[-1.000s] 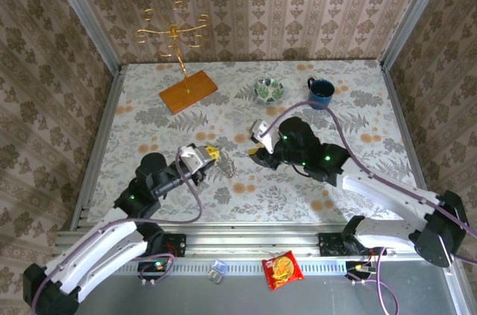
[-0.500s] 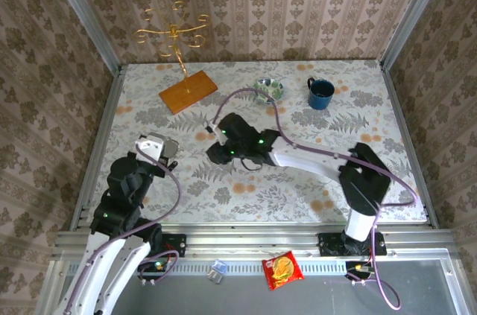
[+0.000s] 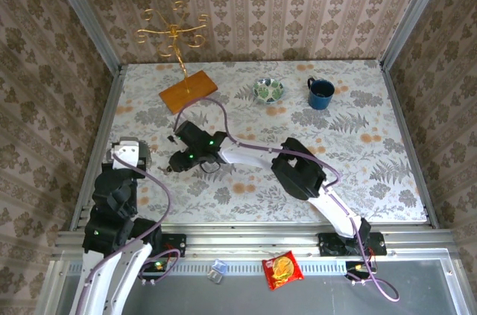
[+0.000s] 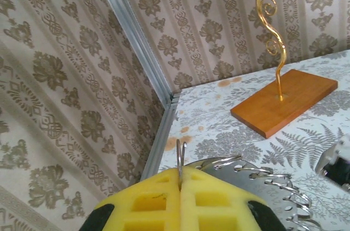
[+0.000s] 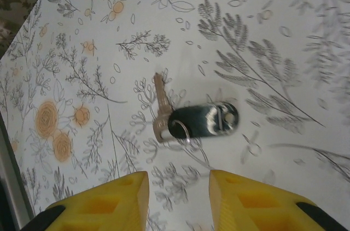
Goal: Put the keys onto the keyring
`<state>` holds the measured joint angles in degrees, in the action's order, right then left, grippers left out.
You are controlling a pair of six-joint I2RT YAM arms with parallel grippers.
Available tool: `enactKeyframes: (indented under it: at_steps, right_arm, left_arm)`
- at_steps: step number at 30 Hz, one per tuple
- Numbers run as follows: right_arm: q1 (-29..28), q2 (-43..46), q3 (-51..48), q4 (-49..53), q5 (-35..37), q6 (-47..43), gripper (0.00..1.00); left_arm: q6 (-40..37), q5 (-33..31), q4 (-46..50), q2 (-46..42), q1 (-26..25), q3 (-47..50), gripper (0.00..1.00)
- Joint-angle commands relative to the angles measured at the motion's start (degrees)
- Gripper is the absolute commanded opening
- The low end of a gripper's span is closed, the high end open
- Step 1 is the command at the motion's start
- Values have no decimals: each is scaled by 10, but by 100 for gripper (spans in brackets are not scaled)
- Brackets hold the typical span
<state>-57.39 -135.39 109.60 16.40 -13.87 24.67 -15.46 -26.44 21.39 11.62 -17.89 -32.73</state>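
Over the last second the right arm had swung across the counter from right of centre to the left side, while the left arm had drawn back toward the left edge. The right pincer hung spread and empty above the key and its black fob, which lay flat on the counter. The left pincer, well apart from them, was pressed together on the thin wire of the keyring, which stood up between its tips. The flat key would likely skid or tilt if the fingers came down off-centre. The lightly pinched ring might twist when the key pressed against it.
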Motion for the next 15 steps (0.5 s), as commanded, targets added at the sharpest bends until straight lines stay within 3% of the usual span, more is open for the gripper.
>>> enactKeyframes:
  at_steps: [1, 15]
  right_arm:
    - [-6, -35, 59, 38, -20, 16, 36]
    - [-14, -139, 194, 113, 6, 13, 35]
  left_arm:
    - [-24, -26, -16, -10, 6, -29, 0]
    - [-29, -10, -8, -20, 6, -36, 0]
